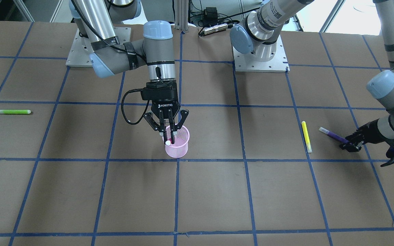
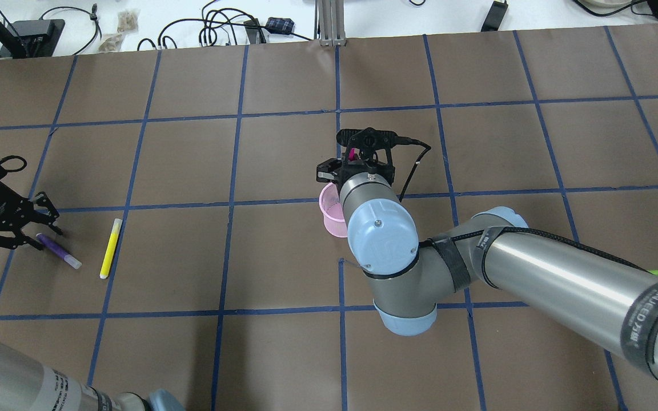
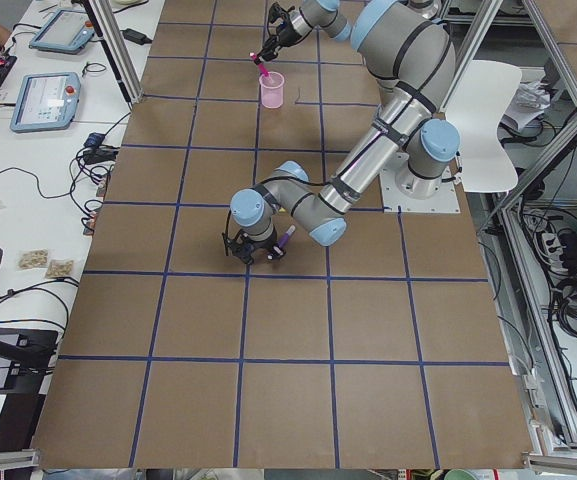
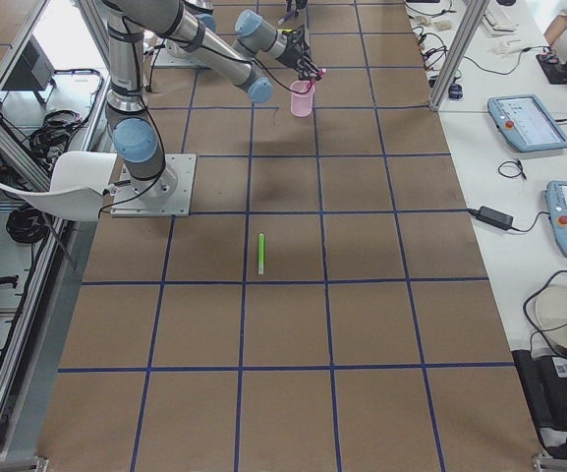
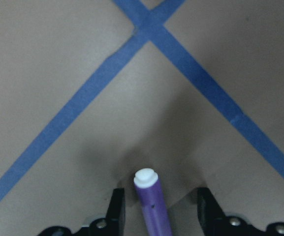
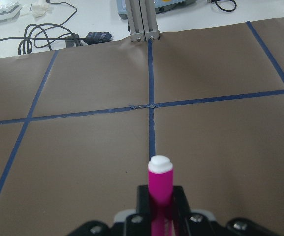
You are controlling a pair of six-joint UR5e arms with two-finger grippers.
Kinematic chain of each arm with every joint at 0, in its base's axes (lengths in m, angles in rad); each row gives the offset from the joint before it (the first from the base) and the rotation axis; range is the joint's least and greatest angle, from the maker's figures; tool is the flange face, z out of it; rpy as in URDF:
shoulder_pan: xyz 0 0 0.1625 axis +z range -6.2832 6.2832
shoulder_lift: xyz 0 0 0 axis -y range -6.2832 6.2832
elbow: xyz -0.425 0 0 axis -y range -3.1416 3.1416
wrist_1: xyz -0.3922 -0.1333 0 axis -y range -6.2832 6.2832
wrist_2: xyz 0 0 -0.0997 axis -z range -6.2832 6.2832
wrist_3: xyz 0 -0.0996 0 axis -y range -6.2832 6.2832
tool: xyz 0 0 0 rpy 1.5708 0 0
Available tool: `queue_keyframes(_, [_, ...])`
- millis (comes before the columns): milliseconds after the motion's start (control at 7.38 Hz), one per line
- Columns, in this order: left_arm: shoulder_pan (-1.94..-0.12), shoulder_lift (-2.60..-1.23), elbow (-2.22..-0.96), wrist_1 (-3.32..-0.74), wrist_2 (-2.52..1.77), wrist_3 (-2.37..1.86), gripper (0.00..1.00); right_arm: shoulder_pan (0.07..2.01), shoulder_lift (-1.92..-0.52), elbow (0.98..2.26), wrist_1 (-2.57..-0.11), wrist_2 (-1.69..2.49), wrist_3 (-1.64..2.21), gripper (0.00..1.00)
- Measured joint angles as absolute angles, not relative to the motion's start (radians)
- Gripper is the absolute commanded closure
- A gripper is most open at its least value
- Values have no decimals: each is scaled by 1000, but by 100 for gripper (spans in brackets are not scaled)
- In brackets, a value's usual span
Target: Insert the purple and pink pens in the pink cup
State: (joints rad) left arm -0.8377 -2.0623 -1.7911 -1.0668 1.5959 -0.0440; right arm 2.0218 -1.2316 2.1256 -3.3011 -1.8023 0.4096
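The pink mesh cup [image 1: 180, 148] stands upright mid-table; it also shows in the overhead view [image 2: 330, 216]. My right gripper [image 1: 169, 134] is shut on the pink pen [image 6: 160, 179] and holds it upright over the cup. The pen's lower end [image 1: 168, 143] is at the cup's mouth, near its rim. The purple pen [image 1: 333, 136] lies on the table at the left side. My left gripper [image 2: 43, 231] is open, low at the table, with its fingers on either side of the purple pen [image 5: 151, 201], a gap showing on each side.
A yellow pen [image 1: 306, 136] lies next to the purple pen, toward the table's middle, and shows in the overhead view [image 2: 110, 248]. A green pen [image 1: 12, 111] lies far off on the right arm's side. Blue tape lines grid the brown table.
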Motion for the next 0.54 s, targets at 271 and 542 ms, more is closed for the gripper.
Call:
queue_keyframes(271, [-838, -2063, -1784, -1068, 1595, -40, 100, 2022, -1228, 2123, -3301, -1796, 407, 0])
queue_keyframes(542, [-857, -2037, -1772, -1067, 1593, -40, 100, 2017, -1237, 2090, -3246, -1793, 374, 0])
